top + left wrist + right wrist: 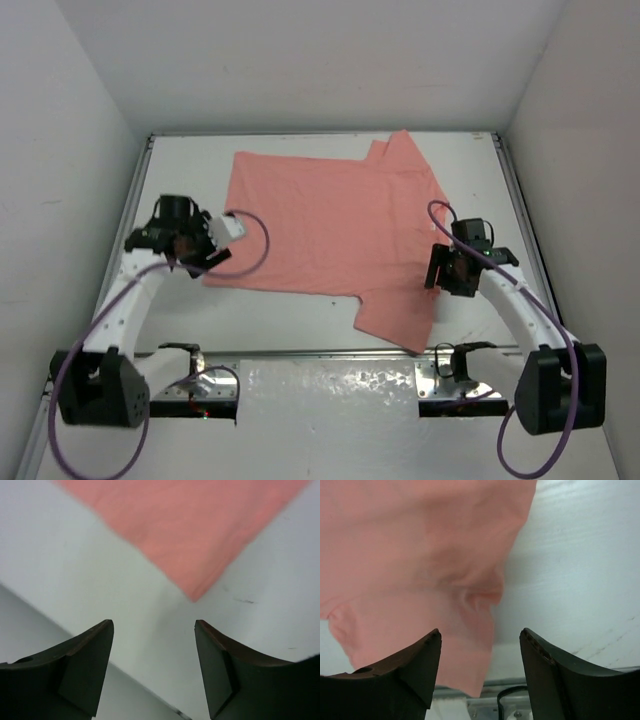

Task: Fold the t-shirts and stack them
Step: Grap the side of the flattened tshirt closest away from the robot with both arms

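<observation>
Looking down on a white desk [190, 170], matte and evenly lit. Boxed in by plain white walls: left wall [60, 200] at 9 o'clock, right wall [590, 180] at 3 o'clock, back wall [320, 60] at 12 o'clock. Edged by a thin metal rail [300, 352] along the 6 o'clock side, and just below that a crinkled, shiny panel [330, 385]. Up close from the left wrist, a short dark scuff [243, 600] on the white at 3 o'clock. From the right wrist, faint scratches [615, 635] toward 4 o'clock.
</observation>
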`<state>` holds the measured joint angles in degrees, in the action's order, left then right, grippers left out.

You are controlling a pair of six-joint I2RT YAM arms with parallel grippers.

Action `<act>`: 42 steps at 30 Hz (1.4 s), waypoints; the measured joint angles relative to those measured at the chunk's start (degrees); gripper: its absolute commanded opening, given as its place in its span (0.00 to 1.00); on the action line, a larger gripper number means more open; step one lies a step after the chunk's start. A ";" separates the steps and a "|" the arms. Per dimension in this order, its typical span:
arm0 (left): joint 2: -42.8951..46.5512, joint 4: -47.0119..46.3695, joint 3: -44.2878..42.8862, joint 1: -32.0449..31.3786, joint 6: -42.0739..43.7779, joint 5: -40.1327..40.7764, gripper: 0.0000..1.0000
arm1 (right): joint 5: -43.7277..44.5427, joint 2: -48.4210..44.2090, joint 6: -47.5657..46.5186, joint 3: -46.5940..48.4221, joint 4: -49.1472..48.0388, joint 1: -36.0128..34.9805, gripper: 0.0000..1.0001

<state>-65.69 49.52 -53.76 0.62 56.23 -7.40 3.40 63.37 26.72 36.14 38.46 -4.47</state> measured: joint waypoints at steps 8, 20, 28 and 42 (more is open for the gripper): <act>7.58 -9.07 23.26 -3.65 27.28 -4.57 0.68 | -2.34 -3.48 4.00 -5.68 4.15 -6.93 0.57; -0.96 -24.39 27.41 -3.65 35.36 -2.86 0.67 | -5.27 -6.40 13.44 -16.09 -1.22 -10.32 0.52; -1.36 -32.24 29.57 -3.96 36.85 -3.37 0.60 | -8.68 -6.19 15.61 -17.33 -6.05 -10.67 0.33; -1.49 -25.42 27.47 -3.98 35.76 -5.33 0.00 | -8.02 -6.36 13.60 -15.69 -5.60 -10.69 0.00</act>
<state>-67.18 24.10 -26.28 -3.36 91.98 -12.73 -4.62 57.01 40.32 20.45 32.86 -15.16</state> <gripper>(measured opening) 0.009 0.002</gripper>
